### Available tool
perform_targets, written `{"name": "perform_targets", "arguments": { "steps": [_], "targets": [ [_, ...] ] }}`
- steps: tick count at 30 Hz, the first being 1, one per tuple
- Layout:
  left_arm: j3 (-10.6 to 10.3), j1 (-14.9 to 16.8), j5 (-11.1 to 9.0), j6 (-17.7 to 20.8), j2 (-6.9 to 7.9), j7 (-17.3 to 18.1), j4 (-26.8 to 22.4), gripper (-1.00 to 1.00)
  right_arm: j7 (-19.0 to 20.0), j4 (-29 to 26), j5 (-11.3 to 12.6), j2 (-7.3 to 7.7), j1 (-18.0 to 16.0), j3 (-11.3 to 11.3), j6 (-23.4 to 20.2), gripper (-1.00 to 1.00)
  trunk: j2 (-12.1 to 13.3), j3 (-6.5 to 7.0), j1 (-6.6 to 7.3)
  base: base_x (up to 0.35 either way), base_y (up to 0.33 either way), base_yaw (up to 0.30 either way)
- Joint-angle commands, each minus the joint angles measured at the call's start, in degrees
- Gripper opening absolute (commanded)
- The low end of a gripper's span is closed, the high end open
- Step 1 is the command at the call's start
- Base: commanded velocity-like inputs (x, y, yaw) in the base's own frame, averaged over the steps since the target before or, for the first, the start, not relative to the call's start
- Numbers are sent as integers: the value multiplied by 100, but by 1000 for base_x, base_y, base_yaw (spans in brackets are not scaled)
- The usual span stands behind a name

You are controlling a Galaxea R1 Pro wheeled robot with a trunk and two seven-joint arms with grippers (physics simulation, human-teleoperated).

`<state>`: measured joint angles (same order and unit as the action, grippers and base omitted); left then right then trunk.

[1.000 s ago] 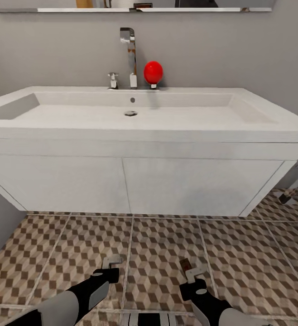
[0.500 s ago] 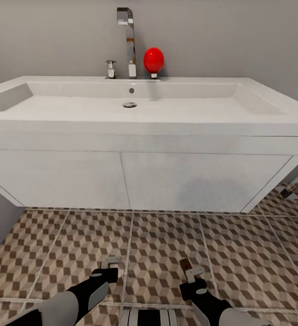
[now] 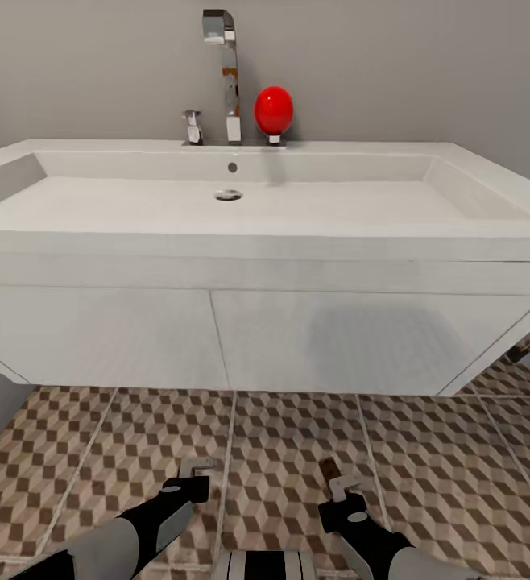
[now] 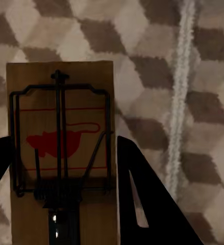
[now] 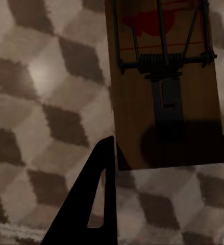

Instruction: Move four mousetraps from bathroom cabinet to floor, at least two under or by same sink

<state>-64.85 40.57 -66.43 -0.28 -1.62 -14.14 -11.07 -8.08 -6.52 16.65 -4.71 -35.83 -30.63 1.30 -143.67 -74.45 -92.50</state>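
Both grippers clamp one mousetrap each over the bathroom floor (image 3: 426,475), before the sink (image 3: 257,201): left gripper (image 3: 196,471) (trap (image 4: 60,153) between its fingers), right gripper (image 3: 337,482), trap (image 5: 165,87).

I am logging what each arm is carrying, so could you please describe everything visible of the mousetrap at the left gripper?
The mousetrap is a flat tan wooden rectangle carrying a dark wire spring bar and a red mouse print framed by red lines. It sits between the dark jaws of the left gripper, which hold it by its lower end above the cube-patterned floor tiles. In the head view it is too small to make out.
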Motion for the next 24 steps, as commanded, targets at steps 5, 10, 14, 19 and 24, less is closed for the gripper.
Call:
{"name": "perform_targets", "arguments": {
  "steps": [5,10,14,19,24],
  "targets": [
    [-46,4,-27,2,10,-36,-9,-100,-21,3,66,1,-3,-49,19,-100,-1,-4,-2,332,0,0],
    [-46,4,-27,2,13,-36,-9,-100,-19,2,66,5,-3,-49,19,-100,-1,-4,-2,337,0,0],
    [-45,3,-27,2,14,-36,-9,-100,-13,3,66,5,-3,-49,19,-100,-1,-4,-2,337,0,0],
    [-45,4,-27,2,15,-36,-9,-100,-11,18,66,5,-3,-49,19,-100,-1,-4,-2,331,0,0],
    [-45,4,-27,2,18,-36,-9,-100,-9,32,66,6,-3,-49,12,-100,-1,-4,-2,146,0,0]
  ]
}}
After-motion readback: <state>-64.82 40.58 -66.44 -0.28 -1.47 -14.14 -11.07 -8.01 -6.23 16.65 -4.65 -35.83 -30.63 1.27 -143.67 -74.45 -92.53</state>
